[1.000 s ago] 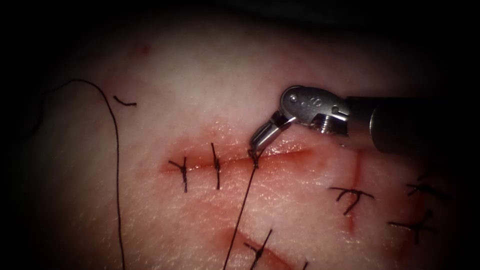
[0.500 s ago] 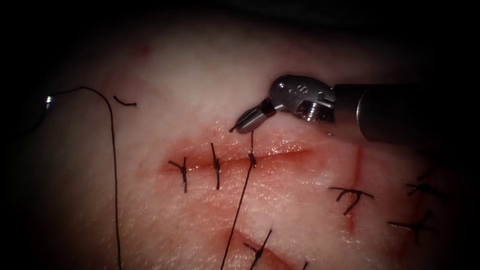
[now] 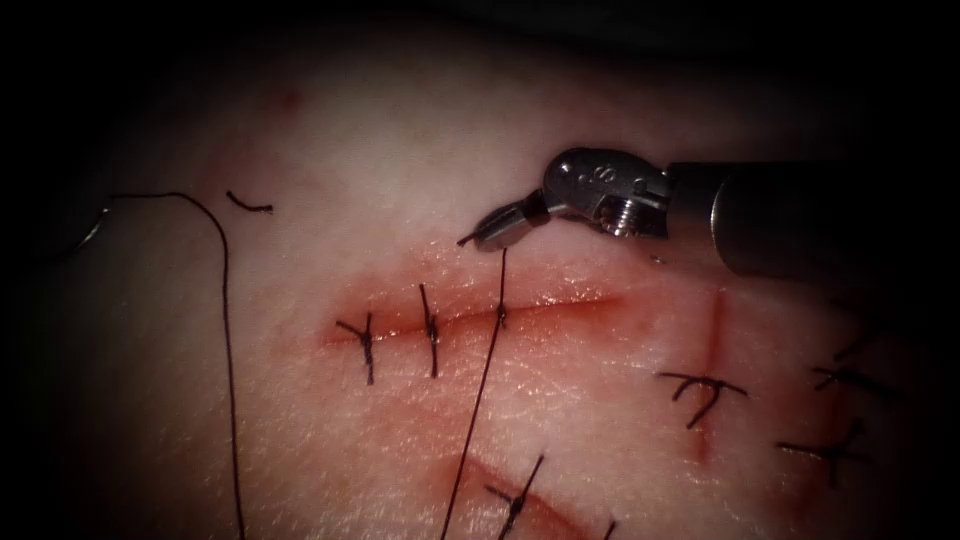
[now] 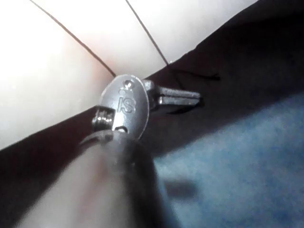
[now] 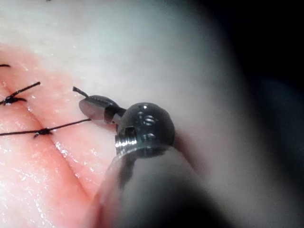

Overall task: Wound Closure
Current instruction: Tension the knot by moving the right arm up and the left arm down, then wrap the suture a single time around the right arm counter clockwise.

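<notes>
The cut (image 3: 560, 305) runs across the tissue (image 3: 400, 130), with two tied stitches (image 3: 432, 335) at its left end. A third knot (image 3: 501, 318) sits on the cut beside them. My right tool (image 3: 490, 233) hovers just above that knot, jaws shut on the thread's short end (image 5: 78, 91), which runs straight down to the knot. A long taut strand (image 3: 478, 420) leaves the knot toward the near edge. My left tool (image 4: 183, 97) is off the tissue over dark cloth, jaws shut, apparently on that strand. A faint curved glint, seemingly the needle (image 3: 95, 225), lies free at the far left.
Slack thread (image 3: 228, 350) arcs down the left side of the tissue. A cut thread scrap (image 3: 250, 205) lies near it. Older tied stitches (image 3: 700, 390) sit right of the cut, and another (image 3: 520, 495) crosses a second red cut near the front edge.
My right tool rose from the knot, up and left, drawing the short end out straight. The slack loop and the glint at the far left shifted slightly.
</notes>
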Action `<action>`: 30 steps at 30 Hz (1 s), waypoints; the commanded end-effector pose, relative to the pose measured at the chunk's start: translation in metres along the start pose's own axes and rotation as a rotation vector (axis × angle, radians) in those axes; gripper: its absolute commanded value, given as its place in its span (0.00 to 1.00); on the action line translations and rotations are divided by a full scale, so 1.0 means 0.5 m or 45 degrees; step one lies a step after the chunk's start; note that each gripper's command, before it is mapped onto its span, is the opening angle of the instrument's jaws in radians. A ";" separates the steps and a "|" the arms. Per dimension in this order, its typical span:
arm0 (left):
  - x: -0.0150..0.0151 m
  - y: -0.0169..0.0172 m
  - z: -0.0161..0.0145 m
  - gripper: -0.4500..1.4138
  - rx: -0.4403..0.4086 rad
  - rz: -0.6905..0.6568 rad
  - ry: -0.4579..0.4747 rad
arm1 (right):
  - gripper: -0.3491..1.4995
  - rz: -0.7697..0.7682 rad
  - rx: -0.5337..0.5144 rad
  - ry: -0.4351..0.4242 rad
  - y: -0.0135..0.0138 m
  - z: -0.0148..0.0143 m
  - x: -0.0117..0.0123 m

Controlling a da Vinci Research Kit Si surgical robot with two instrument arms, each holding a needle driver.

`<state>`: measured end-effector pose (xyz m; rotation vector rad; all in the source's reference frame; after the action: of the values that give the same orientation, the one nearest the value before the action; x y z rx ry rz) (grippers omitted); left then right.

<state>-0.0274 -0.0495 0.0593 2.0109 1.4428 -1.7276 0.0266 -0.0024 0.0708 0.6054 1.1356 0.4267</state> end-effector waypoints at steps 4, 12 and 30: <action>-0.0045 0.0003 0.0023 0.00 -0.036 -0.027 -0.026 | 0.00 -0.001 0.002 0.000 0.0010 0.0020 -0.0003; 0.0066 -0.0013 -0.0035 0.00 0.007 0.068 0.002 | 0.91 0.063 -0.121 0.261 -0.0047 0.0021 0.0012; 0.0648 -0.0259 -0.0515 0.00 0.778 0.607 -0.432 | 0.90 0.094 -0.343 0.426 -0.0129 -0.0162 0.0068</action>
<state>-0.0215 -0.0069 0.0468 1.9322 0.2511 -2.2972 0.0196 -0.0033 0.0613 0.3460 1.3464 0.7537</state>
